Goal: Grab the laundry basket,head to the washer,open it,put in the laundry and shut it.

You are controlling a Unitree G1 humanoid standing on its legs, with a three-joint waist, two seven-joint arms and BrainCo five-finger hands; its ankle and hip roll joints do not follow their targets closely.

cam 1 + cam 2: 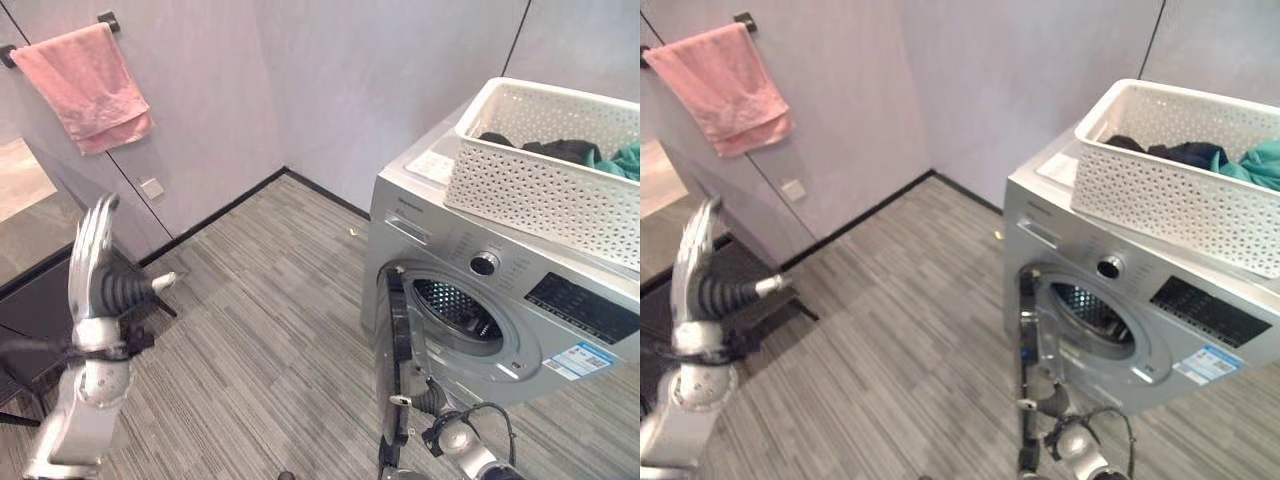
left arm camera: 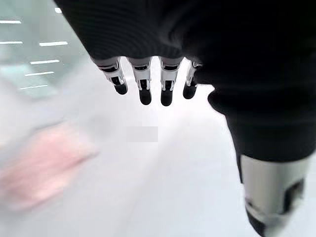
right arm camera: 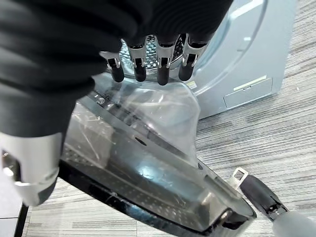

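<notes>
Sitting on the washer [image 1: 470, 300], the white basket [image 1: 540, 190] held dark and teal clothes [image 1: 1210, 157]; the washer door [image 1: 392, 370] hung open; both robot hands, left [image 1: 92, 265] and right [image 3: 148, 54], had straight, spread fingers.

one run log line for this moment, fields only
washer door: open | laundry basket: on washer top, laundry inside | right hand: open, at door | left hand: open, raised, moving | step: load laundry not yet done

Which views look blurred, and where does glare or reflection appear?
Left wrist view: the pink towel and wall are smeared soft, while the left hand is sharp. Right wrist view: light patches glint on the washer door glass. Eye views: clear.
</notes>
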